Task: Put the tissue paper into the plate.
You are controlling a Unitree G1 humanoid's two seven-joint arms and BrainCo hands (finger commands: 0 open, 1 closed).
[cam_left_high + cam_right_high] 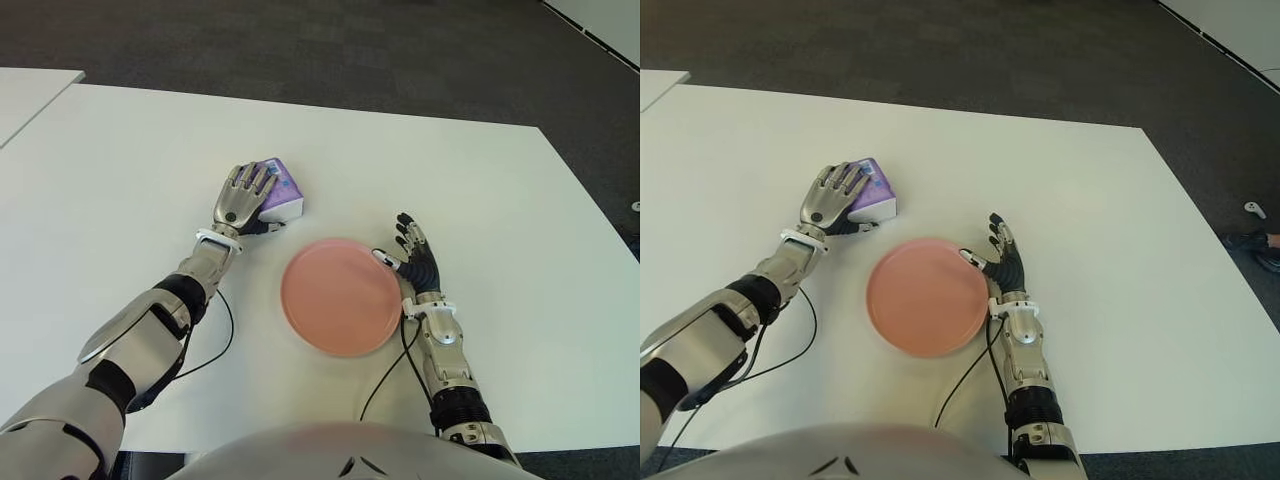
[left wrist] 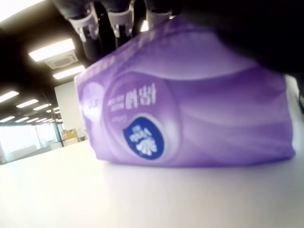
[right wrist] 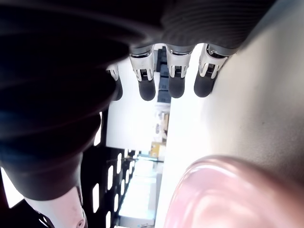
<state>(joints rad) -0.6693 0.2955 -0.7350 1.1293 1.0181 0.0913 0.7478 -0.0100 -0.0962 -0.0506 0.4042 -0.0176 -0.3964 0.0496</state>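
Now our left hand closes its fingers over the tissue pack; next we must lift it onto the plate. Our right hand, fingers loose and empty, sits just beside the plate.

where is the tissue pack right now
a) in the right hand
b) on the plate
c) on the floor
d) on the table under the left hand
d: the tissue pack sits on the table with the left hand over it, apart from the empty plate; the right hand beside the plate is open and holds nothing.
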